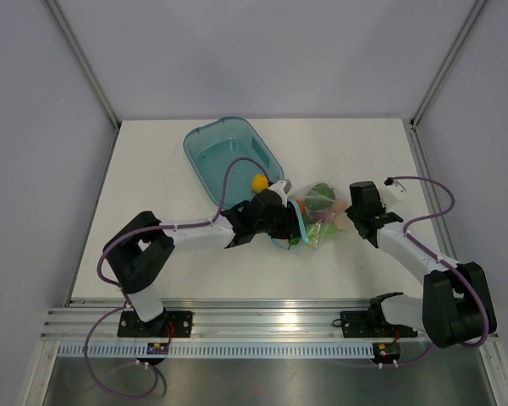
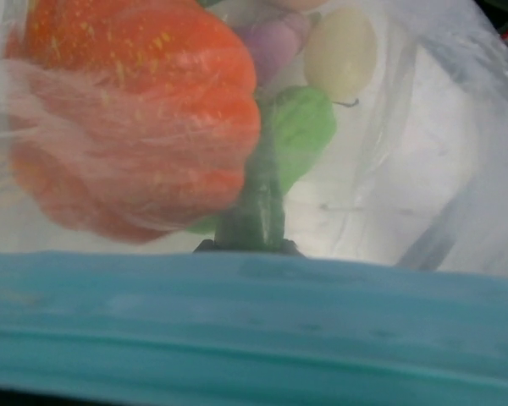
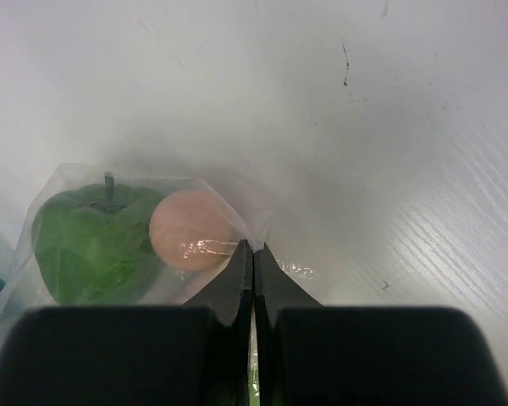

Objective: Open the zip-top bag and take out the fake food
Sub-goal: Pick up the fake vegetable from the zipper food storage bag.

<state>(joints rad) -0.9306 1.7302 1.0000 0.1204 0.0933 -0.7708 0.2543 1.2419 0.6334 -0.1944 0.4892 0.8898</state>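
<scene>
zip-top bag: 1 | lemon: 1 | left claw: cannot tell | right claw: clamped on zip-top bag

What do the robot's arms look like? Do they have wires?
Both arms are white tubes with chunky black joints. The left arm and right arm each trail a looping purple cable. The right gripper has flat black fingers.

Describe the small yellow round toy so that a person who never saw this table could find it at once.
Start at the translucent teal plastic tub at the back of the white table. At the tub's near right corner lies the small yellow round toy. It alone lies outside the clear crinkly plastic bag that holds the other toy foods.
</scene>
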